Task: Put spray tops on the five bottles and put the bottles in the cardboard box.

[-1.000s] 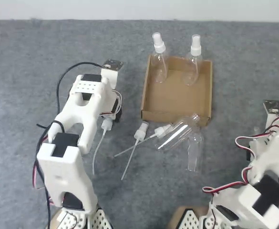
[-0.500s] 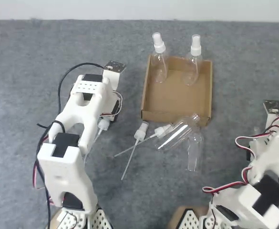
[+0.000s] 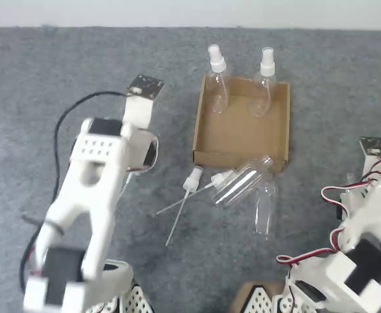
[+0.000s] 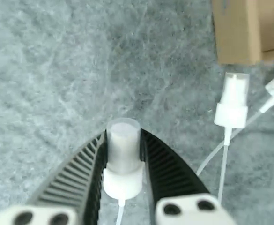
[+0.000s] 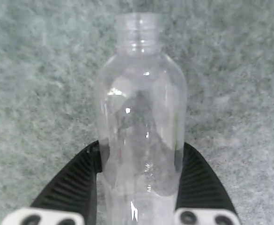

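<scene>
Soft, even light is falling from above on the grey table [image 3: 47,72], leaving only faint shadows beside the loose spray tops [image 3: 193,177]. Small white glints are shining on the clear bottle [image 5: 141,131], while the cardboard box [image 3: 241,140] is lying evenly lit

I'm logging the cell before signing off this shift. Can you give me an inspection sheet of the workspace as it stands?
Surface: grey carpet, lying flat.
Job's things: cardboard box with two capped bottles at its far wall; two uncapped bottles lying in front of it; two loose spray tops beside them.
Clutter: nothing seen.
Grippers: left gripper shut on a held spray top; right gripper part open over an open bottle.
Cables: black cable by the left arm; red and white wires on the right arm.
Surroundings: pale wall behind the carpet.
</scene>
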Action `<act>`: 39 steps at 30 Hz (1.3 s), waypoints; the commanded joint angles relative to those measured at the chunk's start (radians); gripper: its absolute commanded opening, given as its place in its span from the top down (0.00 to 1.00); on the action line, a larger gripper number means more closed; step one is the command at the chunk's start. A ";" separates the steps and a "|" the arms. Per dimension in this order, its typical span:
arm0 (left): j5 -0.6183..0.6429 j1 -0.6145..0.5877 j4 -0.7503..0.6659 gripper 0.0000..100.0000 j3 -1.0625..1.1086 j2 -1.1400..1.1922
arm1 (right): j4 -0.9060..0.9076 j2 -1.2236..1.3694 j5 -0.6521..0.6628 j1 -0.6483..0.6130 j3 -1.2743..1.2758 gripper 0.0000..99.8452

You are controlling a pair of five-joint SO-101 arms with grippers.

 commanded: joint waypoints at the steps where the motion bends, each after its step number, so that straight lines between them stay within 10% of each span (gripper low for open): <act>1: -0.005 0.002 -0.084 0.99 0.177 -0.285 | 0.004 -0.058 -0.009 -0.028 -0.037 0.85; 8: -0.003 -0.006 -0.229 0.99 0.453 -0.463 | 0.180 -0.056 -0.006 -0.076 -0.170 0.67; 23: -0.003 -0.003 -0.288 0.99 0.515 -0.488 | 0.383 0.070 0.048 -0.194 -0.512 0.75; 39: -0.003 0.002 -0.288 0.99 0.515 -0.486 | 0.420 0.346 0.152 -0.056 -0.680 0.75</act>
